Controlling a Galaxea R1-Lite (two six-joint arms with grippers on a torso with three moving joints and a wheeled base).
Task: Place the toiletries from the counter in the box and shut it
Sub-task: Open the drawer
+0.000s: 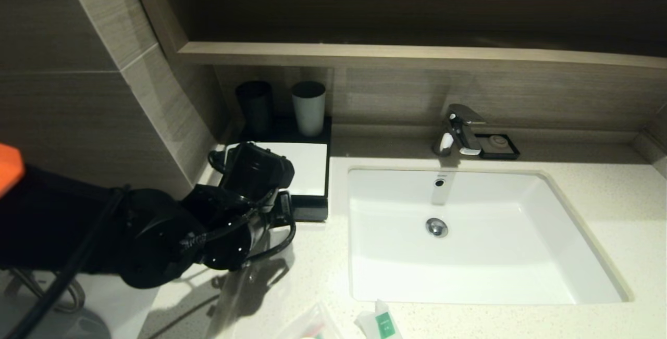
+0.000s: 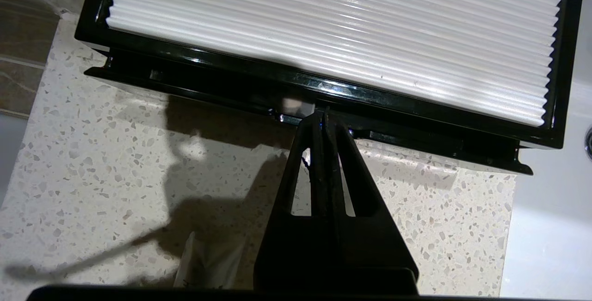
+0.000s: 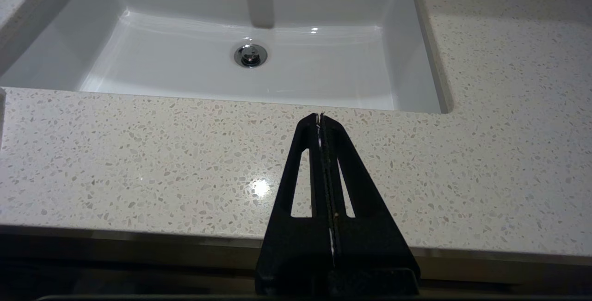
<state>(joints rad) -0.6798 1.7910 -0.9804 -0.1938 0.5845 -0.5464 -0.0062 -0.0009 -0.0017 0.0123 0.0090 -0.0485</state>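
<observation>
The box (image 1: 307, 167) is black with a white ribbed top (image 2: 323, 28) and stands at the counter's (image 1: 599, 198) back left. Its shallow front drawer (image 2: 416, 141) sticks out slightly. My left gripper (image 1: 287, 209) (image 2: 322, 116) is shut, and its tips touch the middle of the drawer's front edge. A long clear sleeve (image 1: 234, 287), a clear pouch (image 1: 312, 326) and a white sachet with a green label (image 1: 383, 323) lie on the counter's near edge. A white packet (image 2: 203, 264) shows beside the left fingers. My right gripper (image 3: 320, 117) is shut and empty above the counter's front strip.
The white basin (image 1: 469, 255) (image 3: 185, 60) fills the middle, with the faucet (image 1: 461, 130) and a black soap dish (image 1: 499, 145) behind it. A dark cup (image 1: 255, 102) and a grey cup (image 1: 308, 107) stand behind the box, under the wooden ledge (image 1: 417, 55).
</observation>
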